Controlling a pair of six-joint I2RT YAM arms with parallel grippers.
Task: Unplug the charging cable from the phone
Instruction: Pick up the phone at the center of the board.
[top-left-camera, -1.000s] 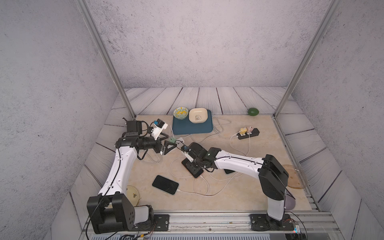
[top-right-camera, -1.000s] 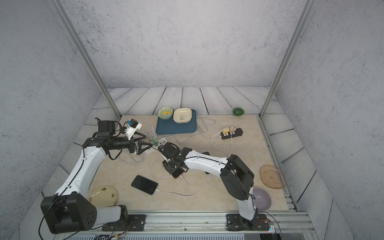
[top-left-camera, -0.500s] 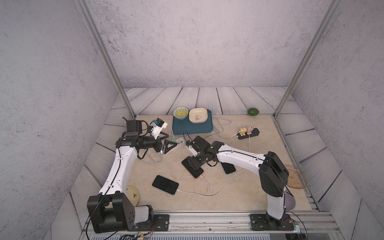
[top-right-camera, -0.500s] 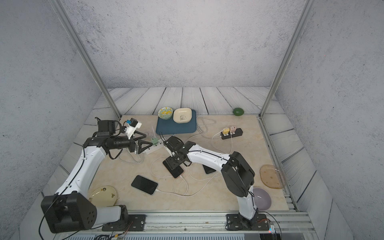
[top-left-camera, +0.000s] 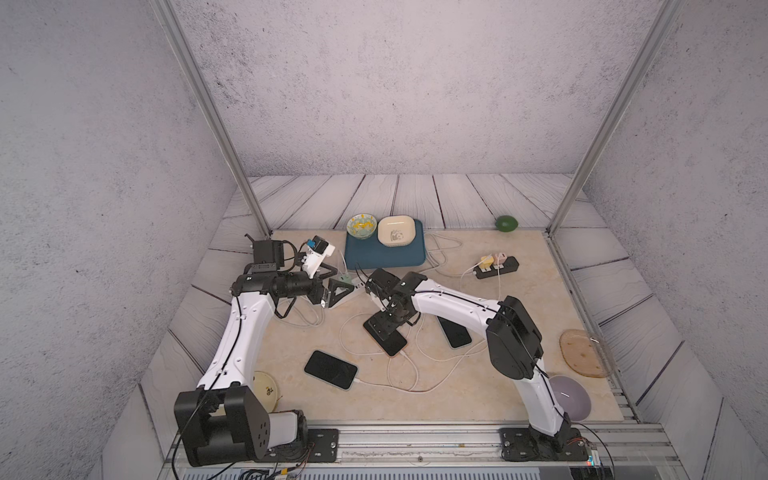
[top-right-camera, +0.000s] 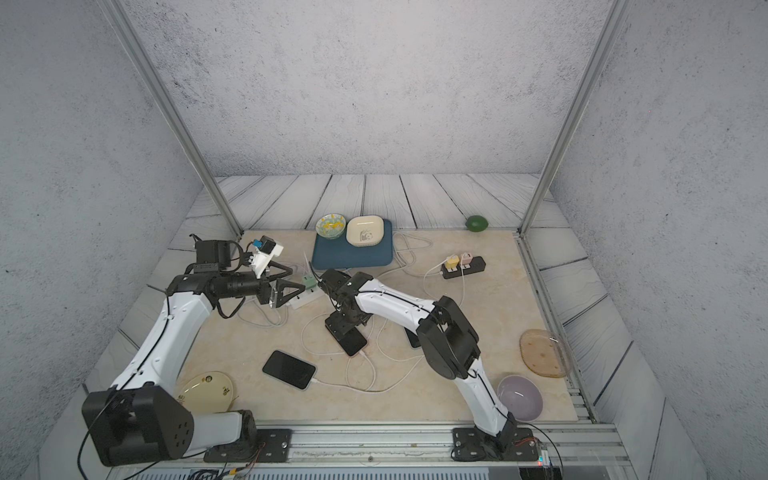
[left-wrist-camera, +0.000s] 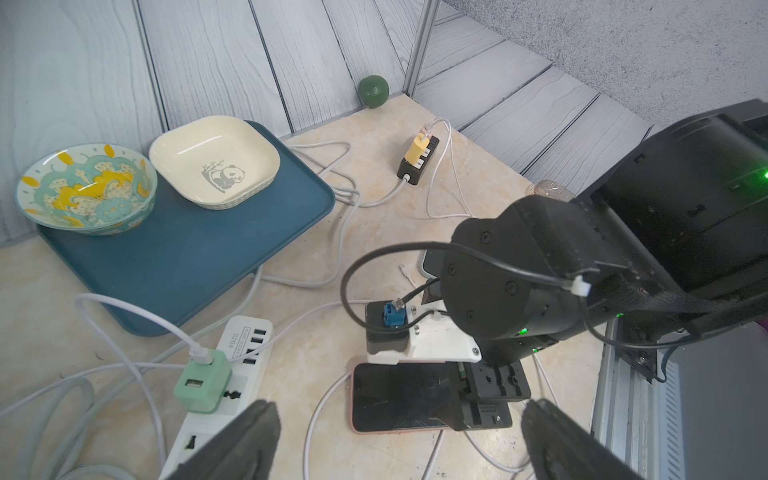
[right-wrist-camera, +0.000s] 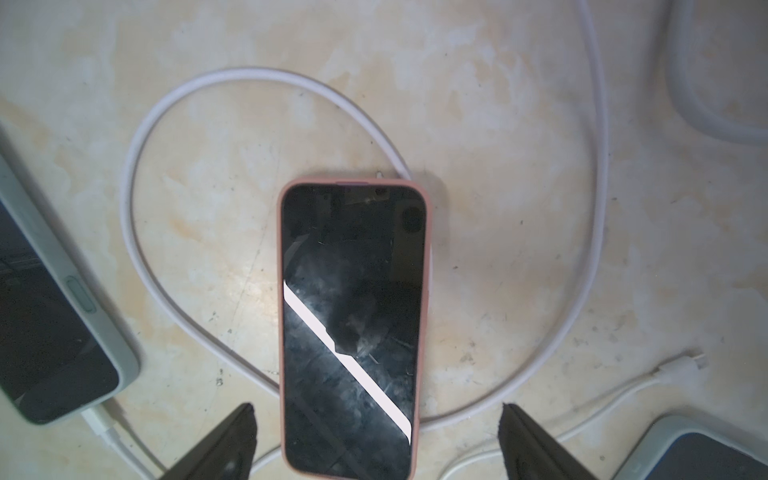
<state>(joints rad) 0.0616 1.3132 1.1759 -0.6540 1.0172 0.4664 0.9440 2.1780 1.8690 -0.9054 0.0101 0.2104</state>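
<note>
Since a second ago, the right fingers (right-wrist-camera: 226, 446) have been spread. They are now seen released, set astride the pink-cased phone (right-wrist-camera: 353, 324) without touching it. The phone (top-left-camera: 392, 341) is laid flat on the tabletop (right-wrist-camera: 498, 249), mid-scene in both top views, with one end hidden there under the wrist. Only in the top views is the white charging cable (right-wrist-camera: 249, 75) seen meeting the phone's near short edge; whether it is seated cannot be told. The left fingers (left-wrist-camera: 245, 440) are held apart, empty, above a white power strip (left-wrist-camera: 237, 345).
</note>
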